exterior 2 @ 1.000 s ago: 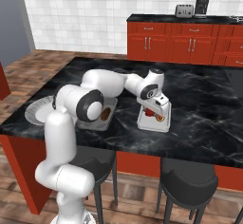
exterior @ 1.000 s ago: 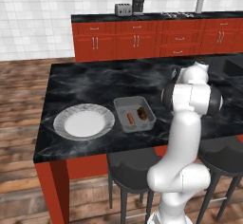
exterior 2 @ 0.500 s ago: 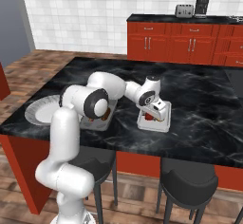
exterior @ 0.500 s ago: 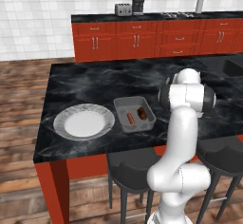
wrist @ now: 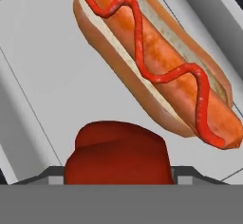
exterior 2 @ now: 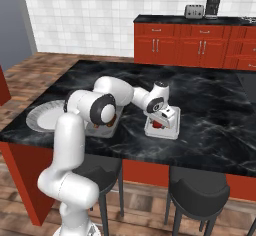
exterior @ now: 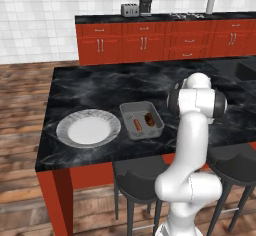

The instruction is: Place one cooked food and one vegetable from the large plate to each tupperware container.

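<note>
Two trays on the counter — near-left tray [exterior: 141, 120] holding sausage [exterior: 137, 125] and brown lump [exterior: 149, 120]; right tray [exterior 2: 163, 123] holding hot dog [wrist: 156, 61] and red vegetable [wrist: 118, 154], gripper [exterior 2: 161, 121] lowered into it, fingers' spread hard to tell; large plate [exterior: 88, 129] lying far left.

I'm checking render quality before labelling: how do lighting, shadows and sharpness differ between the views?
Left base view: flat even light, no hard shadows; the large plate is crisp. Right base view: the black counter shows pale marbling, no strong glare. Hand view: extreme close-up, so the hot dog and red vegetable look soft-edged.
</note>
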You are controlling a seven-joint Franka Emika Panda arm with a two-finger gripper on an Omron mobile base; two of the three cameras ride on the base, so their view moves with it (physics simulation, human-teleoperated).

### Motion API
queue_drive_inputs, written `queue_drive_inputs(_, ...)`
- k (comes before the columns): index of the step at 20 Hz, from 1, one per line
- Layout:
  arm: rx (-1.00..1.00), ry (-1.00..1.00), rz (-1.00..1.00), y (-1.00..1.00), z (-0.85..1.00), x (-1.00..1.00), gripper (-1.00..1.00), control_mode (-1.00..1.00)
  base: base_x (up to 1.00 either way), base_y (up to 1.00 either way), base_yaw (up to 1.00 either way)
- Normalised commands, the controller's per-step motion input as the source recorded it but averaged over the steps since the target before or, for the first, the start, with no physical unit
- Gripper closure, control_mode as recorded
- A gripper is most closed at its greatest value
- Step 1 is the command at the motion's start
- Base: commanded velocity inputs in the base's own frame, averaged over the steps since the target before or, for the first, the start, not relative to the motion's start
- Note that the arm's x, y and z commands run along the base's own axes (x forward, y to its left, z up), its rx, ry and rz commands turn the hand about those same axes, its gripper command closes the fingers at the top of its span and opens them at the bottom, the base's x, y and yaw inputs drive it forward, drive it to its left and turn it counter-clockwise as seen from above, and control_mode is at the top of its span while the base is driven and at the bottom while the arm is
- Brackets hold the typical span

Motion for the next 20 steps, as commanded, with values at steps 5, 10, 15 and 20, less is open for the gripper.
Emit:
queue_drive_inputs(5, 0.0, 0.0, 0.0, 0.0, 0.03, 0.0, -1.0, -1.0, 0.0, 0.0, 0.0)
queue_drive_inputs(10, -0.09, -0.01, 0.0, 0.09, 0.25, 0.0, -1.0, -1.0, 0.0, 0.0, 0.0)
queue_drive_inputs(15, -0.09, -0.04, 0.0, 0.22, 0.41, -0.14, -1.0, -1.0, 0.0, 0.0, 0.0)
queue_drive_inputs(20, -0.06, -0.02, -0.01, 0.08, 0.2, -0.15, -1.0, -1.0, 0.0, 0.0, 0.0)
